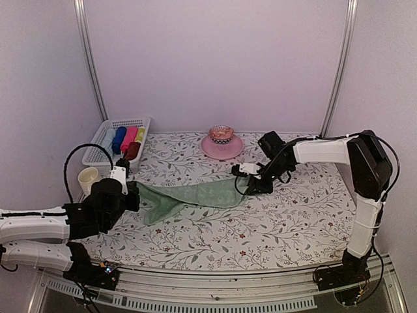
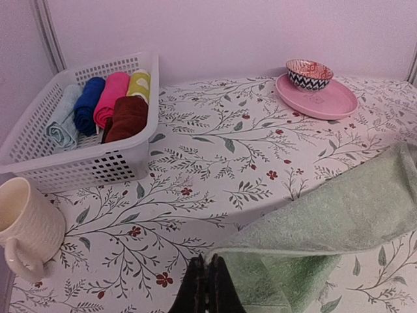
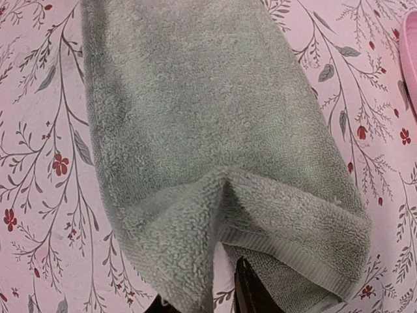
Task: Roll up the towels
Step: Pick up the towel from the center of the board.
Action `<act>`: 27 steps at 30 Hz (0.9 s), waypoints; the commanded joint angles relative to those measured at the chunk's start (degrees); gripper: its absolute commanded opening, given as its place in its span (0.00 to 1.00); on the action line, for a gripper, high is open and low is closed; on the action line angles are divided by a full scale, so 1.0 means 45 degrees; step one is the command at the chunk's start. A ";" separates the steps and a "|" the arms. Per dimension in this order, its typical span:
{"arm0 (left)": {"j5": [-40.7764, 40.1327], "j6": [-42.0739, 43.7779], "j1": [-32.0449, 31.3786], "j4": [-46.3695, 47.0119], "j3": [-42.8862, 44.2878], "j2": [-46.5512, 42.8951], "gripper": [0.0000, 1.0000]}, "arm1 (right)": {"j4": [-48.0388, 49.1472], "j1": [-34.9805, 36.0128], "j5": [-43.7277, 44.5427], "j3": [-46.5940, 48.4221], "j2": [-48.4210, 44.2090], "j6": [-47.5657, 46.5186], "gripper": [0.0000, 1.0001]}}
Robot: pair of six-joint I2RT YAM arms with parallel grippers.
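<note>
The pale sage green towel (image 1: 195, 195) is stretched across the floral table cover between my two grippers. My left gripper (image 2: 208, 283) is shut on its near left corner, with the cloth (image 2: 339, 215) trailing off to the right. In the top view that gripper (image 1: 135, 195) is at the towel's left end and my right gripper (image 1: 251, 186) is at its right end. In the right wrist view the towel (image 3: 208, 130) fills the middle of the frame, and its hemmed end folds over the right gripper (image 3: 201, 290), which pinches it. The dark red-brown towel (image 2: 127, 117) lies rolled in the basket.
A white basket (image 1: 107, 134) at the back left holds rolled blue, pink and yellow towels beside the red-brown one. A cream mug (image 1: 88, 177) stands in front of it, near my left arm. A pink plate (image 1: 221, 150) bearing a patterned bowl (image 1: 221, 134) sits at the back centre.
</note>
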 commanded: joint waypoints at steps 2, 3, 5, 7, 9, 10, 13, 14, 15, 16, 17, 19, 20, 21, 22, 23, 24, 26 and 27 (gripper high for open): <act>0.0068 0.0098 0.0191 0.0330 -0.0234 -0.0262 0.00 | -0.0224 -0.0764 -0.1174 -0.0271 -0.0950 0.0059 0.25; 0.0097 0.0101 0.0191 0.0359 -0.0241 -0.0258 0.00 | -0.0219 -0.0789 -0.1386 -0.0328 -0.0997 0.0021 0.25; 0.0116 0.0098 0.0196 0.0405 -0.0261 -0.0224 0.00 | -0.0274 -0.0809 -0.1832 -0.0369 -0.0984 -0.0137 0.25; 0.0147 0.0081 0.0198 0.0435 -0.0274 -0.0154 0.00 | -0.0493 -0.0809 -0.2311 -0.0235 -0.0856 -0.0229 0.24; 0.0183 0.0081 0.0209 0.0491 -0.0299 -0.0111 0.00 | -0.0644 -0.0793 -0.2627 -0.0100 -0.0740 -0.0263 0.23; 0.0205 0.0079 0.0213 0.0539 -0.0305 -0.0086 0.00 | -0.0667 -0.0796 -0.2731 -0.0076 -0.0703 -0.0257 0.22; 0.0263 0.0079 0.0232 0.0600 -0.0305 0.0015 0.00 | -0.0728 -0.0790 -0.2852 -0.0127 -0.0660 -0.0387 0.22; 0.0292 0.0091 0.0230 0.0606 -0.0306 0.0060 0.00 | -0.0732 -0.0785 -0.2857 -0.0139 -0.0641 -0.0434 0.22; 0.0303 0.0098 0.0232 0.0621 -0.0296 0.0087 0.00 | -0.0720 -0.0784 -0.2909 -0.0168 -0.0653 -0.0449 0.22; 0.0322 0.0103 0.0242 0.0625 -0.0285 0.0100 0.00 | -0.0714 -0.0789 -0.2957 -0.0205 -0.0662 -0.0488 0.22; 0.0324 0.0101 0.0244 0.0626 -0.0274 0.0119 0.00 | -0.0713 -0.0790 -0.2975 -0.0193 -0.0653 -0.0515 0.20; 0.0324 0.0082 0.0247 0.0610 -0.0286 0.0126 0.00 | -0.0746 -0.0789 -0.2919 -0.0151 -0.0576 -0.0486 0.14; 0.0324 0.0082 0.0247 0.0607 -0.0271 0.0100 0.00 | -0.0766 -0.0775 -0.2841 -0.0147 -0.0552 -0.0481 0.10; 0.0334 0.0089 0.0234 0.0606 -0.0279 0.0112 0.00 | -0.0771 -0.0788 -0.2717 -0.0127 -0.0527 -0.0514 0.06; 0.0342 0.0095 0.0252 0.0606 -0.0278 0.0084 0.00 | -0.0781 -0.0789 -0.2552 -0.0098 -0.0497 -0.0508 0.03; 0.0361 0.0108 0.0260 0.0621 -0.0278 0.0093 0.00 | -0.0816 -0.0790 -0.2344 -0.0057 -0.0484 -0.0471 0.03; 0.0395 0.0185 0.0268 0.0662 -0.0258 0.0086 0.00 | -0.0855 -0.0790 -0.2127 -0.0008 -0.0506 -0.0398 0.03; 0.0554 0.0463 0.0273 0.0738 -0.0067 0.0064 0.00 | -0.0896 -0.0790 -0.1119 0.0178 -0.0658 -0.0184 0.02; 0.0641 0.0674 0.0289 0.0716 0.0095 0.0044 0.00 | -0.0975 -0.0804 -0.0658 0.0307 -0.0799 -0.0025 0.02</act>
